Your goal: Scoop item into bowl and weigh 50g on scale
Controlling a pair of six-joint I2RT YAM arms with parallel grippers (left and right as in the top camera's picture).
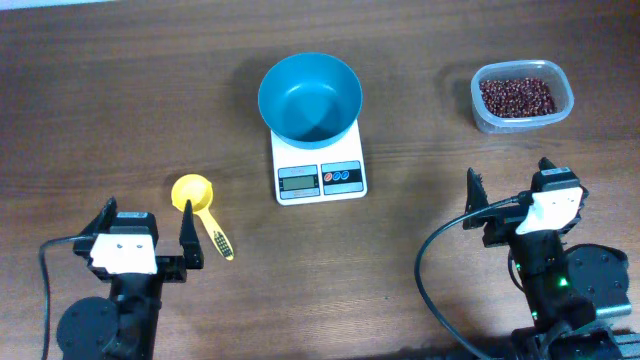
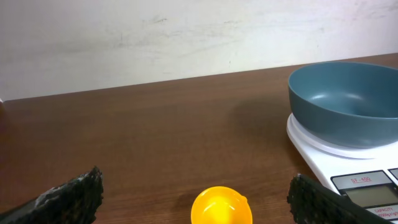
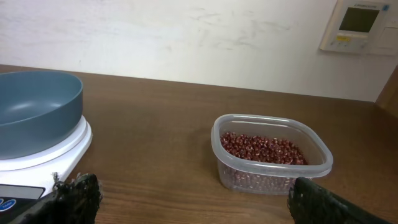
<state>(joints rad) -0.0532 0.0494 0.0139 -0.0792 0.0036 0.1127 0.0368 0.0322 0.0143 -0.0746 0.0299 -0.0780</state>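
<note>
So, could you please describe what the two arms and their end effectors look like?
The left arm and right arm are black. The left end effector and right end effector each have a white block housing and two black tapered fingers with rough faces. A black cable loops beside each, and a green light glows on the right arm.

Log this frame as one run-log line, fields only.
bowl: empty, on scale | beans: in clear tub | yellow scoop: on table, untouched | left fingers: open, empty | right fingers: open, empty
</note>
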